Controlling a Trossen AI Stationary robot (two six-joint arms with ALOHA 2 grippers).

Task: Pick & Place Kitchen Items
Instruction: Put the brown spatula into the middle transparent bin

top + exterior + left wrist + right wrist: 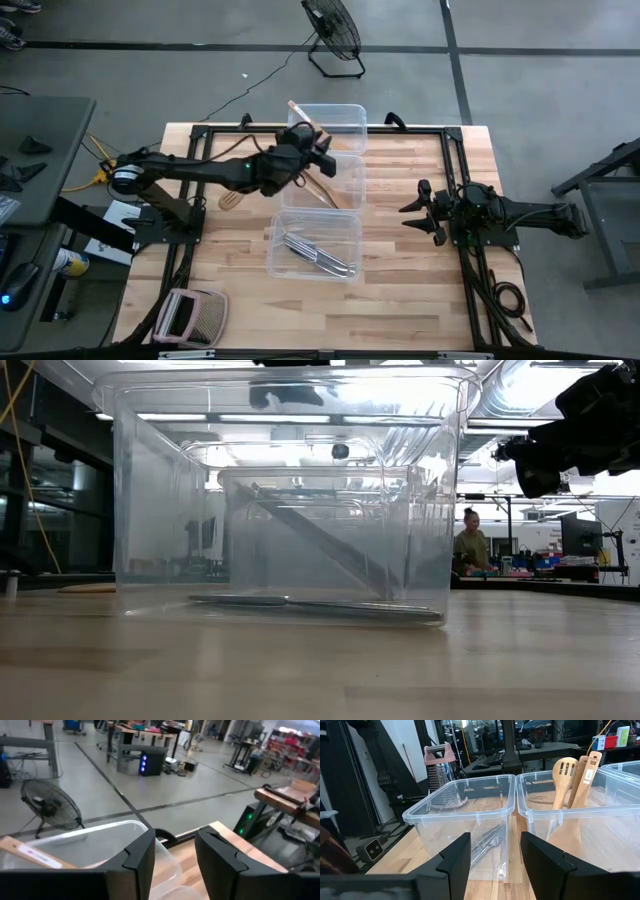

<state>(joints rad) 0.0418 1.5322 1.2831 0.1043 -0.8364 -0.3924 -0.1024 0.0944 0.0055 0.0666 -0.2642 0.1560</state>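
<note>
Silver cutlery fills the near tub; wooden utensils the middle; both grippers open, empty

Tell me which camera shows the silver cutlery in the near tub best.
The high view: the silver cutlery lies in plain sight, looking straight down into its clear tub. The right wrist view shows it through the tub wall, the low view only edge-on. The left wrist view misses it.
</note>
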